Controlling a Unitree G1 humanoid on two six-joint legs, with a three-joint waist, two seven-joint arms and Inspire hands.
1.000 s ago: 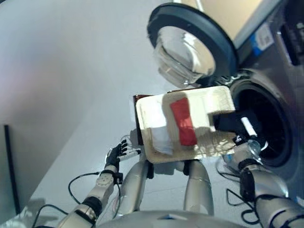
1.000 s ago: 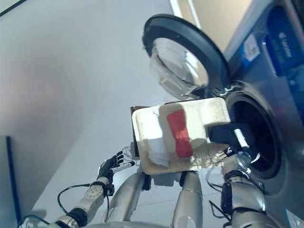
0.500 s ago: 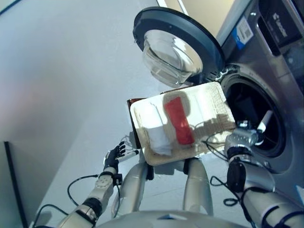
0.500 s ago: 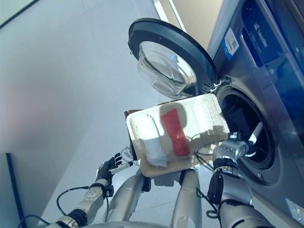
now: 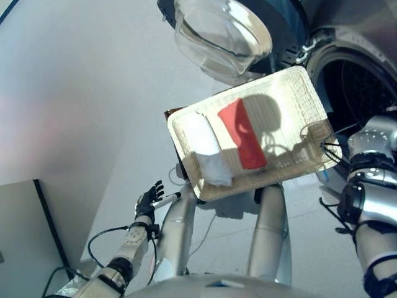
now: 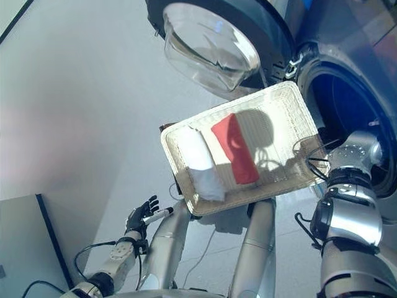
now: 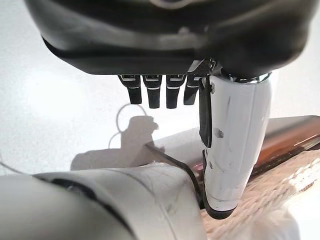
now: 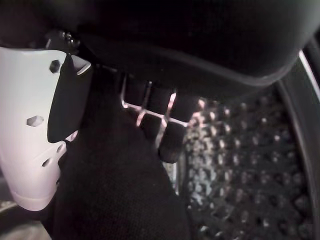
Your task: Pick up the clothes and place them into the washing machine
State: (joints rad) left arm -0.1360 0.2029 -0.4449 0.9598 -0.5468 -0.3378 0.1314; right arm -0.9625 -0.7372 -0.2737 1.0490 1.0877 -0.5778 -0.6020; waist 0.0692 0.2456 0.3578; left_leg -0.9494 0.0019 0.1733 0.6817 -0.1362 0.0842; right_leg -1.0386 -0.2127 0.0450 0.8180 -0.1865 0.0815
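We see a black garment (image 8: 110, 200) held in our right hand (image 8: 150, 115), pinched between the white-covered thumb and the curled dark fingers (image 8: 170, 135), inside the perforated metal drum (image 8: 240, 165) of the grey front-loading washing machine (image 6: 347, 37). In the head views the right hand itself is hidden inside the dark drum opening; only its silver wrist shows at the rim. Just beside that opening sits a shallow cream woven rectangular basket (image 5: 307, 93), and in it lie a folded red cloth (image 5: 243, 139) and, a little apart from it on the robot's left, a folded white cloth (image 5: 208, 152). The basket rests on a dark brown board (image 7: 295, 137), which peeks out under its left edge. Above the basket, the washing machine's round door with a dark rim and clear glass bowl (image 5: 220, 34) stands swung open. Our left hand (image 5: 149, 200) hangs low over the pale grey floor (image 5: 74, 93), well apart from the basket, its fingers straight and relaxed and holding nothing. A dark upright panel edge (image 5: 49, 230) shows at the far left.
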